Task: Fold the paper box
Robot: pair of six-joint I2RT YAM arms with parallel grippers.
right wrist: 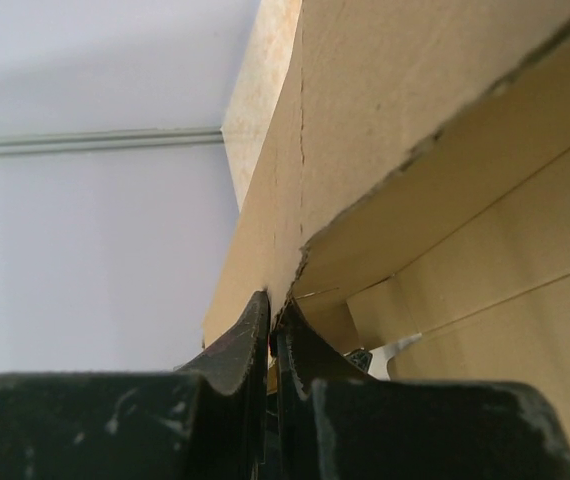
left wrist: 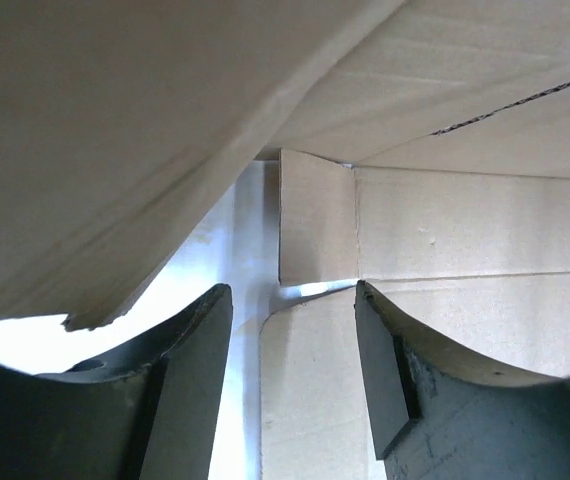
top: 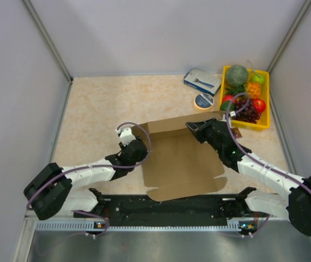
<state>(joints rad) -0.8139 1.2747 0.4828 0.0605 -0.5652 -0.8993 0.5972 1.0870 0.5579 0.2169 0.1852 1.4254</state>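
Note:
The paper box (top: 180,161) is a large brown cardboard blank lying in the middle of the table, its far panel raised upright. My right gripper (top: 195,127) is near the middle of the far edge, shut on the edge of a raised panel; in the right wrist view the fingers (right wrist: 250,335) pinch the cardboard (right wrist: 385,120) tight. My left gripper (top: 138,147) is at the box's left edge. Its jaws (left wrist: 293,300) stand open in the left wrist view, with a rounded flap (left wrist: 315,390) lying past them, untouched, and a tilted panel (left wrist: 115,130) overhead.
A yellow tray (top: 252,126) of fruit stands at the far right. Beside it lie a blue-and-white carton (top: 202,81) and a round roll (top: 203,101). White walls close in the table on three sides.

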